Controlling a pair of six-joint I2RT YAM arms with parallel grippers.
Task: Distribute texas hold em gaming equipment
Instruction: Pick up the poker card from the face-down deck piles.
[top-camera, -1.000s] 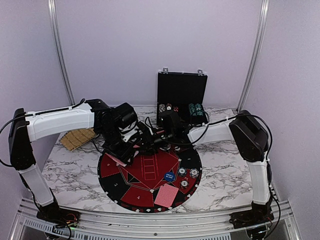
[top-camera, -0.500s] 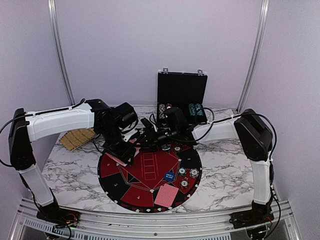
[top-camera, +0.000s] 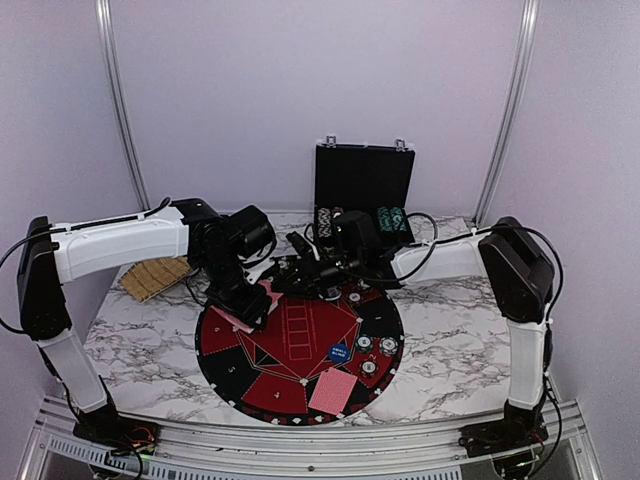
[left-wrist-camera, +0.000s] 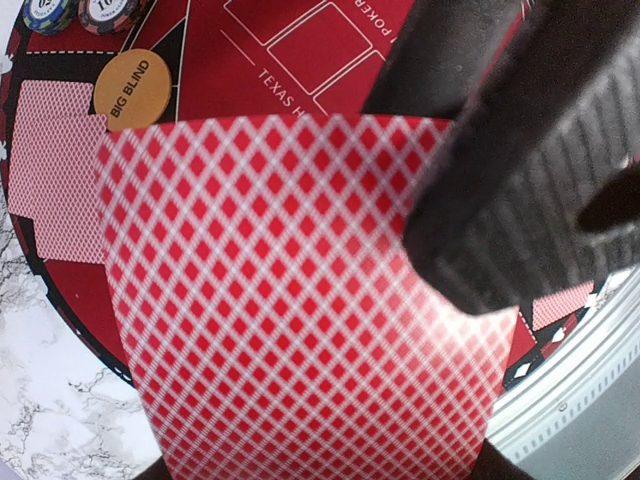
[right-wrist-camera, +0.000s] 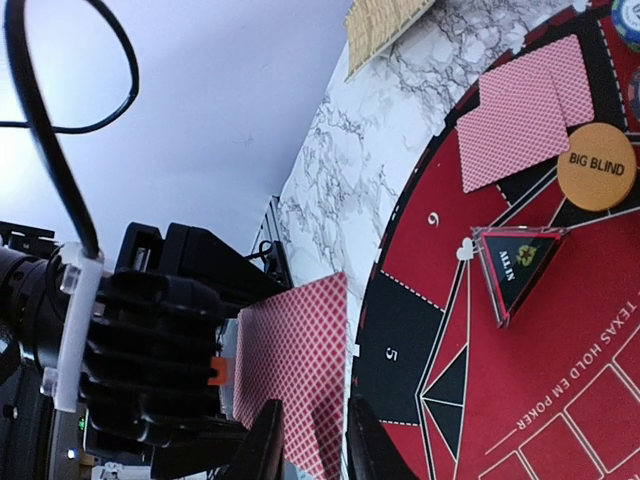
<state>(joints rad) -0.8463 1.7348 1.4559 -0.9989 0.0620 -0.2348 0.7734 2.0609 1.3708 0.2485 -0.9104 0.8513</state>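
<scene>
My left gripper (top-camera: 243, 305) is shut on a red-backed playing card (left-wrist-camera: 280, 300) and holds it over the left side of the round mat (top-camera: 285, 395). My right gripper (top-camera: 282, 272) reaches in from the right. It is open, and its fingers (right-wrist-camera: 265, 445) stand on either side of that card's corner (right-wrist-camera: 295, 360). An orange BIG BLIND disc (right-wrist-camera: 597, 165), two face-down cards (right-wrist-camera: 525, 110) and a clear ALL IN marker (right-wrist-camera: 518, 262) lie on the mat. More cards (top-camera: 333, 390), a blue disc (top-camera: 338, 352) and three chips (top-camera: 377, 350) lie on its near right.
The black hinged case (top-camera: 363, 185) stands open at the back, with chip stacks (top-camera: 392, 220) in front of it. A tan woven piece (top-camera: 155, 277) lies on the marble table at the left. The two arms crowd together over the mat's far edge.
My right gripper has moved slightly right and back, away from the card in the left gripper. The left arm and its card have stayed put.
</scene>
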